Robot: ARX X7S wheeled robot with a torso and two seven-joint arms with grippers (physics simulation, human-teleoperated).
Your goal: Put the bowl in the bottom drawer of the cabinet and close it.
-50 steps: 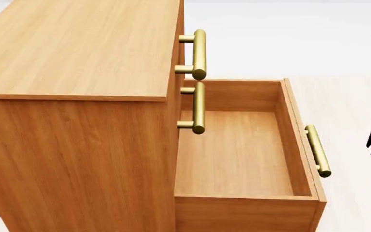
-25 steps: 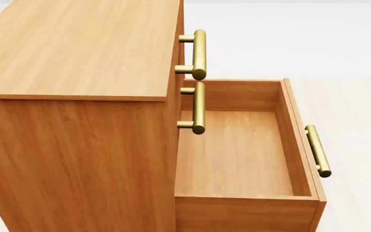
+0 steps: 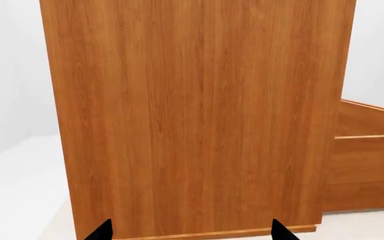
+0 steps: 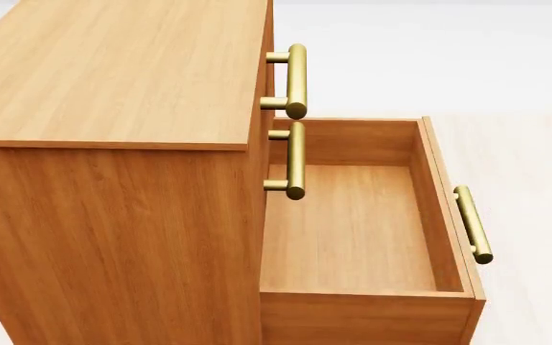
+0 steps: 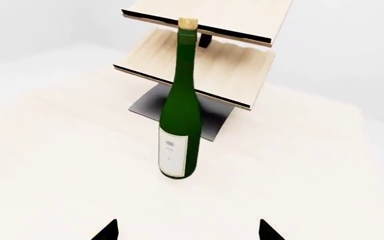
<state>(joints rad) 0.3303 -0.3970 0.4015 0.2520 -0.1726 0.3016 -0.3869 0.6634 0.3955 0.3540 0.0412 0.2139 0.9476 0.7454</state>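
We see the bottom drawer [image 4: 353, 230] pulled fully out of the cabinet [image 4: 113, 72], its floor bare between the walls. Our left hand [image 3: 190, 234] faces the cabinet's side and our right hand [image 5: 188, 232] faces a green bottle [image 5: 180, 120]; both have their tips spread apart.

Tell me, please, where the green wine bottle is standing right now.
Only the right wrist view shows the green wine bottle: it stands upright on the pale surface, just in front of the slanted wooden rack and its dark base plate.
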